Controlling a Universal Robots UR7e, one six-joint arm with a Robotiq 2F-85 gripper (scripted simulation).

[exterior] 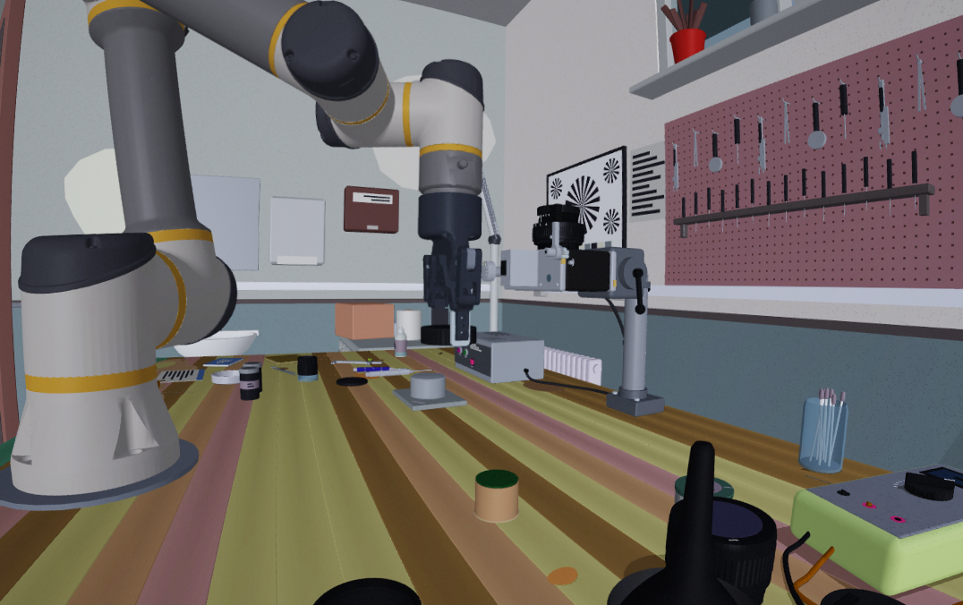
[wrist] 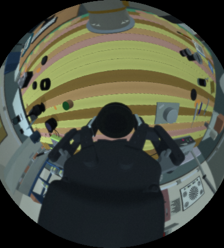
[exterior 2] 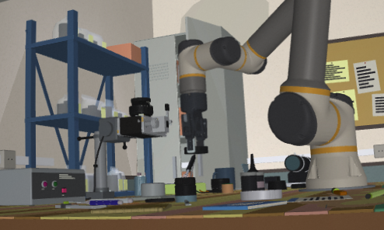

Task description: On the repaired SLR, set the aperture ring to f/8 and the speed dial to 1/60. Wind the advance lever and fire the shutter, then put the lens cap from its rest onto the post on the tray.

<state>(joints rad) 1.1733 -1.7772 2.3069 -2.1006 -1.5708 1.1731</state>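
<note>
The black round lens cap (exterior: 440,333) (exterior 2: 197,149) (wrist: 115,119) hangs in the air over the striped bench, carried between the fingers of my gripper (exterior: 449,331) (exterior 2: 196,149) (wrist: 115,122). The grey tray (exterior: 429,399) (wrist: 167,113) with its round post (exterior: 427,386) (exterior 2: 152,189) (wrist: 169,114) lies on the bench below and a little farther from the side camera. The SLR (exterior: 572,259) (exterior 2: 141,122) sits clamped on a grey stand (exterior: 633,354) to the right of the gripper, at about the height of the wrist. My gripper points down and is closed on the lens cap.
Behind the work a grey control box (exterior: 499,356) (exterior 2: 37,185) rests on the bench by the wall. A small black disc (exterior: 350,381) lies left of the tray. Pens (exterior: 372,369), small cylinders (exterior: 250,380) and a green-topped spool (exterior: 496,494) are scattered around.
</note>
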